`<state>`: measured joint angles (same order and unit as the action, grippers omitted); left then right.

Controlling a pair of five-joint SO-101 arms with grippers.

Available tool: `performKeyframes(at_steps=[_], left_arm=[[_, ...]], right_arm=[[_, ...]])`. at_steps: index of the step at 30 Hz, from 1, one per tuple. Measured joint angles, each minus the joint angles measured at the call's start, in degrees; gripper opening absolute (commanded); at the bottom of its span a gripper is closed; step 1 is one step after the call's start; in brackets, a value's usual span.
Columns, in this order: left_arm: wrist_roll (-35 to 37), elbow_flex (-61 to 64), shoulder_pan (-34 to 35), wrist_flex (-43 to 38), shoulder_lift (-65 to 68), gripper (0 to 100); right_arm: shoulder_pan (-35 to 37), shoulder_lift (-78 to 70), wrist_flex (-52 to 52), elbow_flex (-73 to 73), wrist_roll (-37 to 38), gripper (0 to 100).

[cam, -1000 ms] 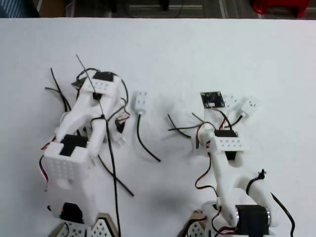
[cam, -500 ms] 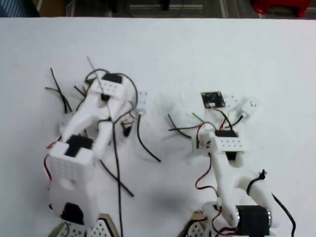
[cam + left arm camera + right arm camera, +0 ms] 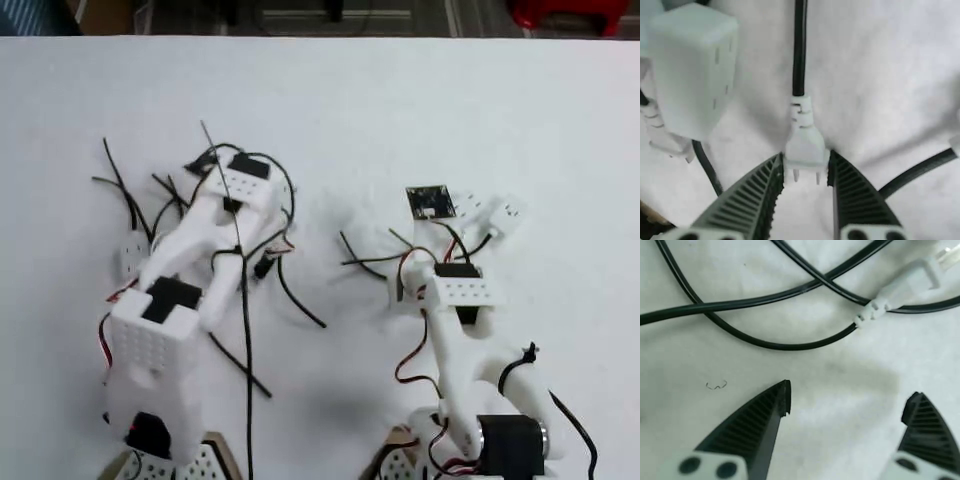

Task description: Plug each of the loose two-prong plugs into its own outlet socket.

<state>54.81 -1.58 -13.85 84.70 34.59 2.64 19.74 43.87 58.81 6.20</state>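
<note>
**Entry: left pincer closing on a plug beside an outlet block**

Change: over the last second the left arm (image 3: 185,270) is swinging across the bench (image 3: 330,90) toward the right arm's side; its wrist is now covering the spot where a white outlet block was lying in the open a second ago; a small white block (image 3: 130,250), hidden under the arm before, is now showing on the arm's outer side; the right arm (image 3: 455,320) is keeping the same pose throughout.

Meaning for the task: judging from this, the left arm is finishing its approach and taking up a plug; no plug is seen sitting in a socket, so the task is looking to be at the pick-up stage, with insertion still ahead.

Left pincer (image 3: 805,162): its two ribbed fingers are pressing against either side of the white two-prong plug (image 3: 804,142), nearly closed; the plug is sitting between the fingertips, prongs pointing back toward the wrist, its black cord (image 3: 799,50) running straight away over the bench.

Outlet block (image 3: 690,70): standing near the plug, off to one side of the cord, not touching the fingers; its slots are facing sideways toward the cord, not toward the prongs; the plug is likely needing to be turned before it can enter.

Right pincer (image 3: 850,390): hanging wide open over bare bench, holding nothing; a second plug (image 3: 905,282) is lying well beyond its fingertips, among crossing black cords (image 3: 765,302).
</note>
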Motion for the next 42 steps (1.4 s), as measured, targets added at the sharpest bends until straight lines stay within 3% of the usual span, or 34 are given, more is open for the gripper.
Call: performKeyframes(at_steps=[6,10,18,21,28,37,42], left_arm=[[-6.2,-0.4,-0.5,0.1,0.0,2],[-11.3,-0.8,-0.7,0.4,0.0,2],[-35.2,-10.2,3.0,8.6,2.5,2],[-40.4,-16.9,6.0,13.4,3.3,2],[-43.7,-24.4,11.9,17.5,-0.9,3],[-43.2,-24.3,12.1,17.3,-30.7,2],[-40.9,-16.1,12.1,13.7,-40.0,2]], right_arm=[[0.0,0.0,0.0,0.0,0.0,35.4],[0.0,0.0,0.0,0.0,0.0,35.4],[0.0,0.0,0.0,0.0,0.0,35.4],[0.0,0.0,0.0,0.0,0.0,35.4],[0.1,0.0,-0.4,0.0,0.0,35.4],[0.0,0.0,-0.9,0.0,0.0,35.4],[0.0,0.0,-0.9,0.0,0.0,35.4]])
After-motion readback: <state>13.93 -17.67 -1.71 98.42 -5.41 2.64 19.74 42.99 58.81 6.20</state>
